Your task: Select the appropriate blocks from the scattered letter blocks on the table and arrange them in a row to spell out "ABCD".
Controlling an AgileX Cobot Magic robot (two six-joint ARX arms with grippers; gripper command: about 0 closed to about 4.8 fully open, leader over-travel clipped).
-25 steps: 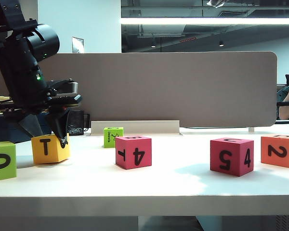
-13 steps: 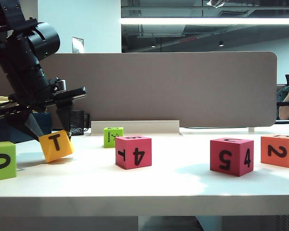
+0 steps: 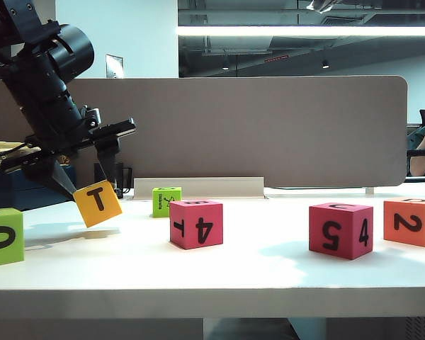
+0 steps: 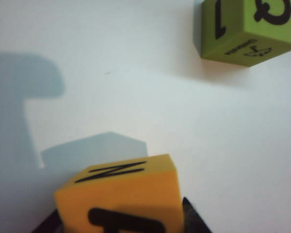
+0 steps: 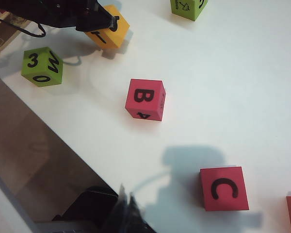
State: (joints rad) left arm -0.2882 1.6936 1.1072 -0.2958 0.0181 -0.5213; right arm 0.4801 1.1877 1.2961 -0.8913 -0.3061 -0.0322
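Note:
My left gripper (image 3: 91,190) is shut on the yellow block (image 3: 98,204) at the far left of the table (image 3: 269,276). The block hangs tilted just above the surface, its T facing front. In the left wrist view the yellow block (image 4: 121,194) fills the space between the fingers (image 4: 190,213). To its right stand a magenta-red block marked T and 4 (image 3: 196,224), a magenta-red one marked 5 and 4 (image 3: 341,230) and an orange one marked 2 (image 3: 411,222). The right wrist view shows their tops as B (image 5: 145,99) and C (image 5: 223,189). My right gripper (image 5: 126,208) hangs over the near table edge with its fingers together, holding nothing.
A lime-green block marked 0 (image 3: 3,237) stands at the left edge, close to the held block. A smaller lime-green block (image 3: 166,200) sits further back, in front of the grey-brown divider panel (image 3: 269,127). Open table lies between the two magenta-red blocks.
My left gripper has lifted the yellow block off the table, rolled it so it tilts, and carried it slightly to the right. The other blocks have not moved.

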